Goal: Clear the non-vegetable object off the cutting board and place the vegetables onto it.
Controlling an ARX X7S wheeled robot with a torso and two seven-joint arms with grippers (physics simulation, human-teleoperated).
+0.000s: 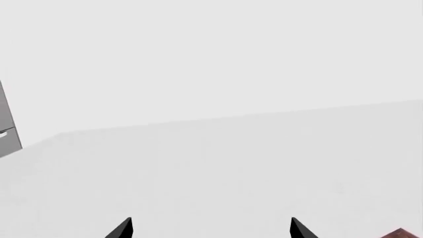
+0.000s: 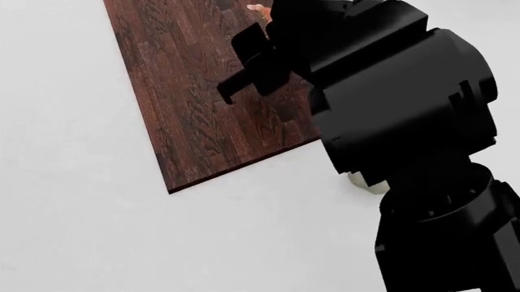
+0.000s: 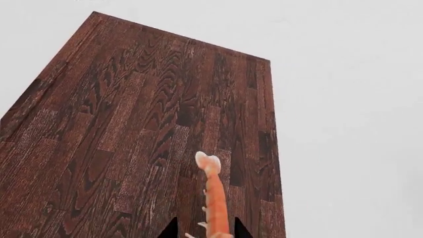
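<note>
Lighting: bright, even, diffuse; no cast shadows or glare.
Surface (image 2: 73, 231): washed-out white.
Sharpness: crisp renders; cutting board (image 3: 145, 114) grain distinct.

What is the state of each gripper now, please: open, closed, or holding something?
Left gripper: open, nothing between its fingertips.
Right gripper: closed on the shrimp, above the cutting board.

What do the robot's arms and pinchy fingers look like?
The right arm is all black: chunky, blocky housings with rounded joints, no markings, cables or sleeves visible. The fingers are thin black pointed tips, two per gripper. The right gripper has the same dark pointed tips.
</note>
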